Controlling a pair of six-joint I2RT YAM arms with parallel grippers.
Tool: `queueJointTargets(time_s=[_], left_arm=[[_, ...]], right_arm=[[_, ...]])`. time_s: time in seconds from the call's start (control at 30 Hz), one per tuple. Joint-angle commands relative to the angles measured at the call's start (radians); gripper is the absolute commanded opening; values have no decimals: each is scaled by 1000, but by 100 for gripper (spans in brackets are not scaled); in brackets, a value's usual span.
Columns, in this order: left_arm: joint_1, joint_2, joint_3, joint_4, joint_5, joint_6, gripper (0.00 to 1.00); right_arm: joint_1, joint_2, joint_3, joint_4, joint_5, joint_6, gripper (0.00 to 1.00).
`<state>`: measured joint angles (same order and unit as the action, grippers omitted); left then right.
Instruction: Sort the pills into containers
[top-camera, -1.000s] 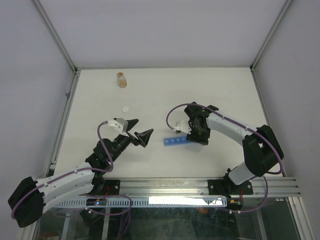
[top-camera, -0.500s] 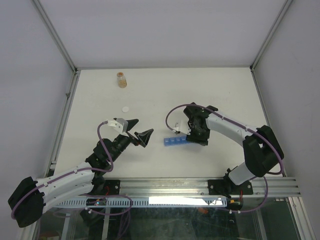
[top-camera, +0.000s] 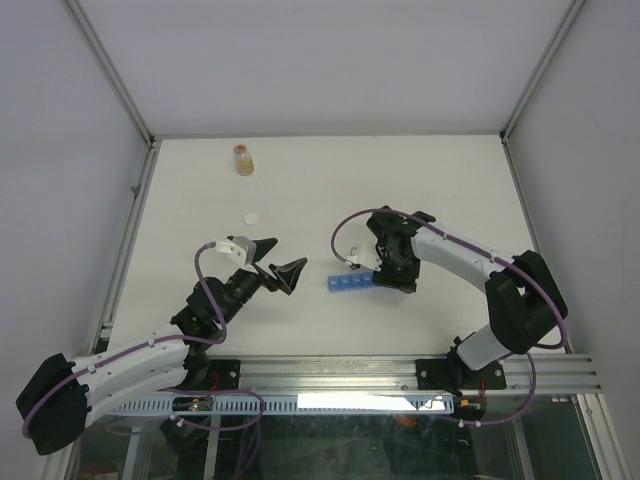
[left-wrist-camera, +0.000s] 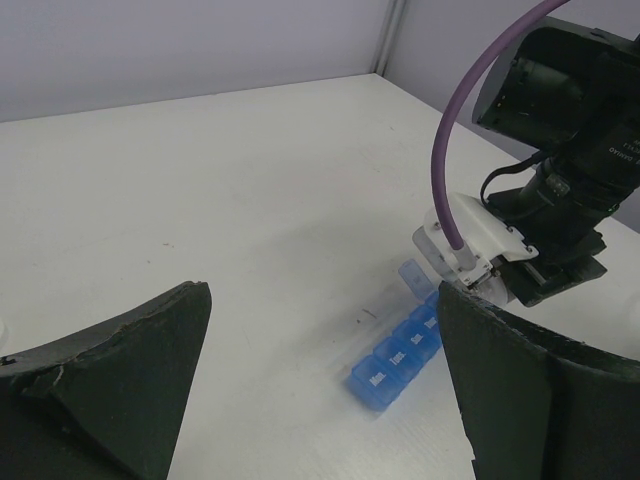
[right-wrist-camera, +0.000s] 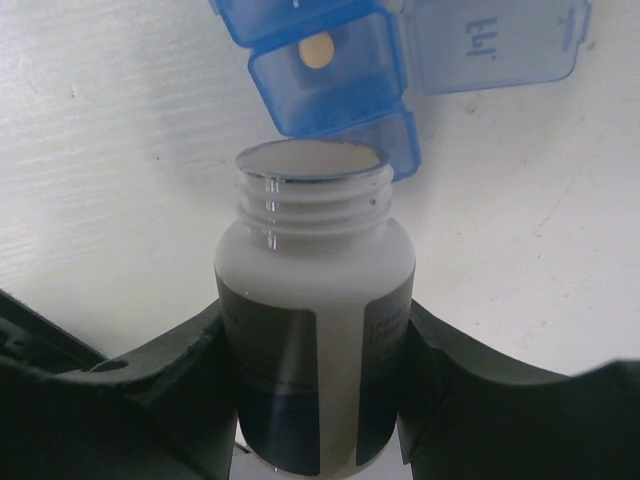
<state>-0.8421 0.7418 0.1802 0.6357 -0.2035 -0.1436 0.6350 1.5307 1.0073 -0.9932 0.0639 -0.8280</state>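
Note:
The containers (top-camera: 349, 284) are a short blue strip of joined compartments lying mid-table, also seen in the left wrist view (left-wrist-camera: 398, 361). In the right wrist view one compartment (right-wrist-camera: 330, 75) stands open with its lid (right-wrist-camera: 495, 42) flipped aside. A pale round pill (right-wrist-camera: 318, 50) lies inside it. My right gripper (right-wrist-camera: 315, 345) is shut on an uncapped white bottle (right-wrist-camera: 315, 270), whose mouth points at the open compartment from just beside the strip's right end (top-camera: 390, 268). My left gripper (top-camera: 278, 264) hangs open and empty to the left of the strip (left-wrist-camera: 322, 300).
A small amber bottle (top-camera: 242, 159) stands at the far left of the table. A white round cap (top-camera: 252, 217) lies on the table nearer me. Metal frame posts and white walls run along the table's left, right and back edges.

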Motion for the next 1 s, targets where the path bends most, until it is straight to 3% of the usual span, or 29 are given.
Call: queueJointTargets(time_s=[0.0,0.07,0.17,0.23,0.33,0.4,0.5,0.6,0.7,0.77,0.87,0.97], left_arm=[[14,-12,-9,51,15,8,99],[15,-8,-4,46,22,9,99],[15,-6,-4,49,18,7,99],[15,-2,-1,44,23,10,99],[16,-2,-3,48,19,8,99],[17,-2,-1,43,23,9,99],[17,-4,-4,50,19,7,99],[16,2,1,41,27,9,99],[18,-3,-2,48,22,6,99],[18,-2,-1,43,27,8,99],[20,1,1,47,24,6,99],[19,-4,-3,45,26,7,99]], right_arm=[[5,-52,-15,55,42,-17,0],[7,-1,51,-58,-17,24,0],[-1,-49,-10,47,42,-19,0],[5,-6,58,-52,-23,21,0],[0,-42,-8,45,37,-16,0],[17,3,64,-67,-30,39,0],[10,-55,-10,49,41,-21,0],[-17,21,71,-71,-29,25,0],[-7,-34,2,39,27,-9,0],[-1,7,69,-59,-31,28,0],[-4,-30,4,33,38,-15,0],[8,-14,51,-25,-32,20,0]])
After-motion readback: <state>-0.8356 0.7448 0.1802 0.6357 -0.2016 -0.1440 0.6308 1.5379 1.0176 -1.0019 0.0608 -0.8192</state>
